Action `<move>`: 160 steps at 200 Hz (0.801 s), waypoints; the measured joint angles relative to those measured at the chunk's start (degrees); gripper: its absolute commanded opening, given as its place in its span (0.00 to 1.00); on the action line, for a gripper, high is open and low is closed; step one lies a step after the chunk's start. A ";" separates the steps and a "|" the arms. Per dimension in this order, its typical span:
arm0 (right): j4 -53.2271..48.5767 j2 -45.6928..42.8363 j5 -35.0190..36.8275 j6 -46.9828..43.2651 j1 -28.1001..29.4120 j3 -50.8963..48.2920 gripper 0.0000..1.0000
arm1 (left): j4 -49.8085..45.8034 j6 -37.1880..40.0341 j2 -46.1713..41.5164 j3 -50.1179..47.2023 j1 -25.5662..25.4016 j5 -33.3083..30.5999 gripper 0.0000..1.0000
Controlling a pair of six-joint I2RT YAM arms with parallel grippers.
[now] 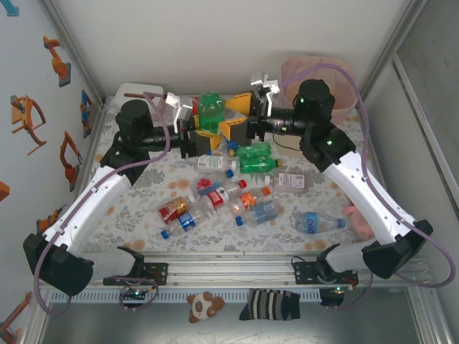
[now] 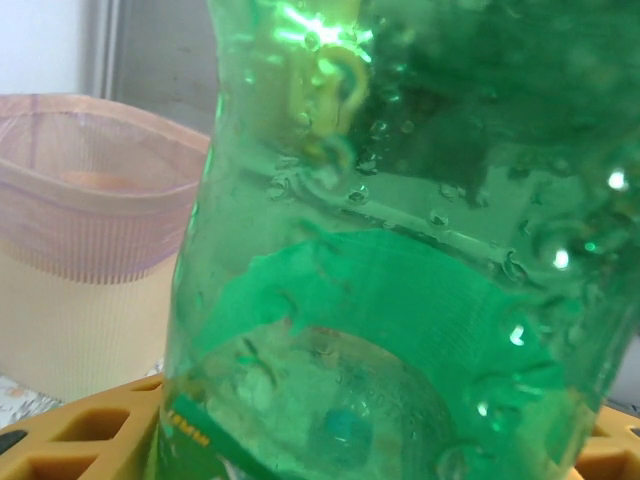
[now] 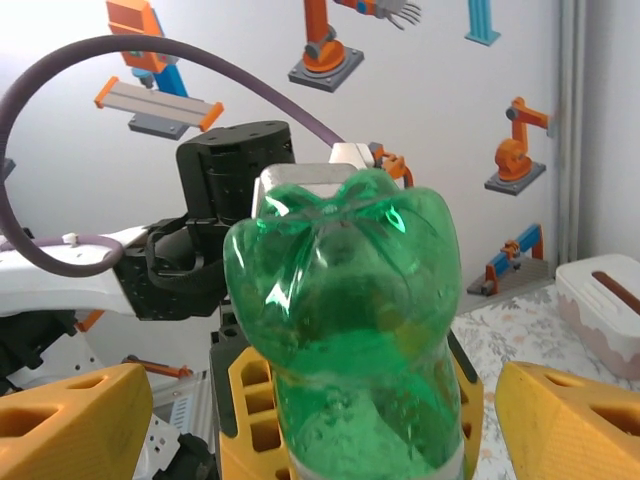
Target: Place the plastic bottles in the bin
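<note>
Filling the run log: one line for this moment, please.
left gripper: shut on clear green plastic bottle | right gripper: open, straddling it | tall beige bin with pink liner: bottle not yet in

The far bottle (image 1: 210, 111) is clear green, the far-right bin (image 2: 80, 320) beige with a pink liner (image 2: 90, 200), the tablecloth (image 1: 287, 208) grey-flowered white.

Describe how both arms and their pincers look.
The left arm and right arm each have white link shells, black joints and a purple cable looping along them. The left pincer and right pincer carry chunky yellow fingers with open hollow cells.
</note>
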 measured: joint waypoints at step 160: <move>-5.38 3.69 5.86 -5.11 3.41 5.77 0.66 | -2.64 1.07 1.14 1.42 -2.62 0.96 0.58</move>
